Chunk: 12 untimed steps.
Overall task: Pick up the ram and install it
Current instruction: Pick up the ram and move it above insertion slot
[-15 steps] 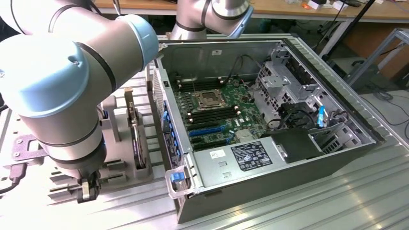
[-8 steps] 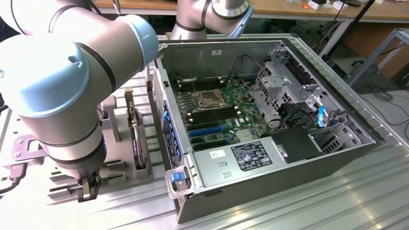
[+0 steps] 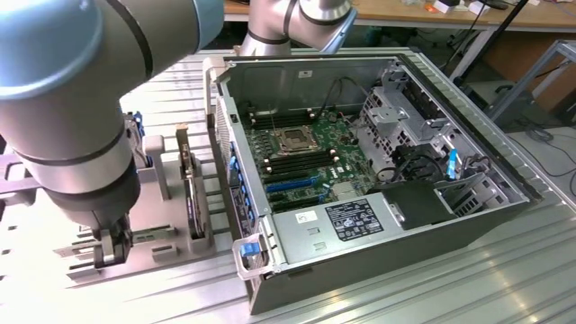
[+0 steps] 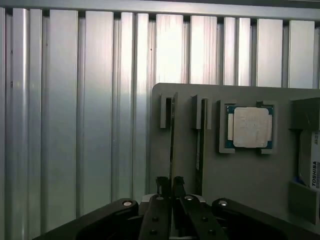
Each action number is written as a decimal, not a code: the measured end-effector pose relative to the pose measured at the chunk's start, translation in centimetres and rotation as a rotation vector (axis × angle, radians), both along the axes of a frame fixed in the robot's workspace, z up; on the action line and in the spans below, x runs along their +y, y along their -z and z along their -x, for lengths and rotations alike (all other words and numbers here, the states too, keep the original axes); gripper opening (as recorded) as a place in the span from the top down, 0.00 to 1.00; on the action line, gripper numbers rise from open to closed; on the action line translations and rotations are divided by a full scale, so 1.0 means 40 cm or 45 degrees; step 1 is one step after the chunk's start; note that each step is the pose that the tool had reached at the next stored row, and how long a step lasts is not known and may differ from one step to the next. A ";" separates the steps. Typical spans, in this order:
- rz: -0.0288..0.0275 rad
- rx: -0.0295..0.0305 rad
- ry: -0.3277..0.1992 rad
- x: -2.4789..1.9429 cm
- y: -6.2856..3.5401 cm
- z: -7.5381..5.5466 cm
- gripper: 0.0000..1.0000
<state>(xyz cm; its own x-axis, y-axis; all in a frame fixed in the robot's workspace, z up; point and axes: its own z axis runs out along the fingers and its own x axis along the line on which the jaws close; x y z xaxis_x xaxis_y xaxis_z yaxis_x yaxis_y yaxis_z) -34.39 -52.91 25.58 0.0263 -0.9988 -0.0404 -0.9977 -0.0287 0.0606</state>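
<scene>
Grey moulded fixture plate (image 4: pixel 240 175) is seen lying on the ribbed aluminium table (image 4: pixel 75 125), and other parts are held in its pockets. The ram (image 4: pixel 172 140) is held on edge above a narrow slot of this plate, so that only its thin dark edge is presented to the wrist view. The gripper (image 4: pixel 170 184) is clamped on the ram, one black fingertip being pressed to each face of the stick near the middle. A second ram stick (image 4: pixel 199 140) is set on edge in the neighbouring slot, just beside the gripped one and parallel to it. Beyond it, the square silver processor (image 4: pixel 249 127) is laid flat in its own recess, and a hard drive (image 4: pixel 314 165) with a Toshiba label is stood at the far edge of the plate. In the exterior view the gripper (image 3: pixel 110 255) is held low over the fixture at the exterior view's left, and much of the plate is hidden by the arm's thick grey links (image 3: pixel 77 135). The open computer case (image 3: pixel 387 202) is placed just beside the fixture on the exterior view's right, its side wall (image 3: pixel 236 189) being raised between the plate and the motherboard (image 3: pixel 306 162). Black memory slots (image 3: pixel 293 162) are visible beside the processor socket (image 3: pixel 295 140).
</scene>
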 end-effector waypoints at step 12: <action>0.0058 0.0012 -0.013 0.027 -0.186 -0.012 0.86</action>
